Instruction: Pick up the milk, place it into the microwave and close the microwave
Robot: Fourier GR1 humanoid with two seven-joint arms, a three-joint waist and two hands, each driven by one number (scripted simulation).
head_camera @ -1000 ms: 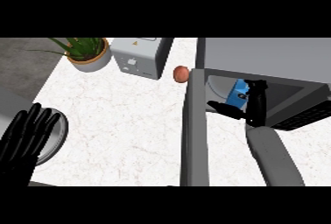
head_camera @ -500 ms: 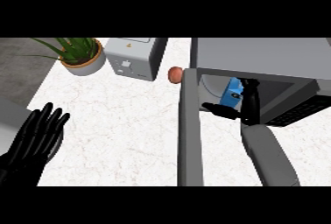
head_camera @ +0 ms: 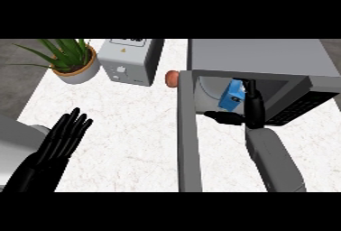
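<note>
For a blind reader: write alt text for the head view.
The right hand holds a blue milk carton inside the open microwave. The left hand rests open over the white counter, with a toaster and potted plant behind.

White marbled counter (head_camera: 126, 135) bears a potted plant (head_camera: 70, 61) and toaster (head_camera: 130, 61).

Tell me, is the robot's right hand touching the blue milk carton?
Cannot tell. In the head view the right hand overlaps the milk carton's edge inside the microwave.

On the counter (head_camera: 120, 131), the plant (head_camera: 70, 58) stands left of the toaster (head_camera: 130, 61); the microwave (head_camera: 266, 58) stands right, with the milk (head_camera: 233, 95) inside.
</note>
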